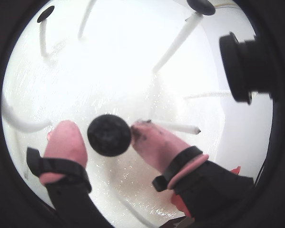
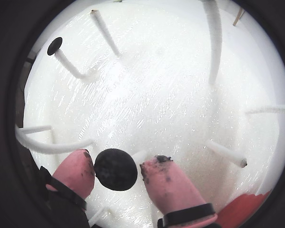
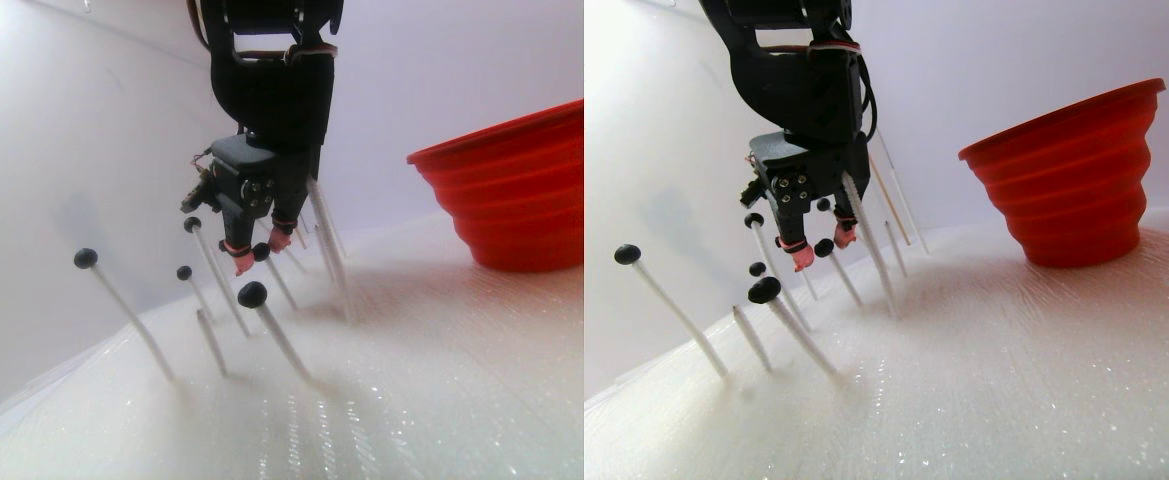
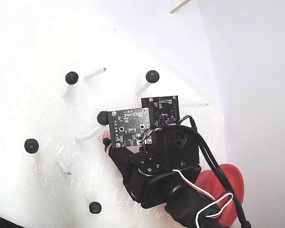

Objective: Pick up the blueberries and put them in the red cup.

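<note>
Low in both wrist views, the gripper (image 1: 109,137) has its pink-tipped fingers (image 2: 168,183) set narrowly at either side of one blueberry (image 2: 115,169), the left pad touching it and the right one just beside it. Beyond, on the white foam worktop (image 2: 171,95), thin white sticks (image 2: 105,32) stand tilted, another blueberry (image 2: 54,45) capping one at upper left. In the stereo pair view the red cup (image 3: 514,190) sits upright, well apart at right.

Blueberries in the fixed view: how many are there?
5 blueberries: top left, top middle, centre at the arm's edge, far left, bottom. The arm may hide more.
</note>
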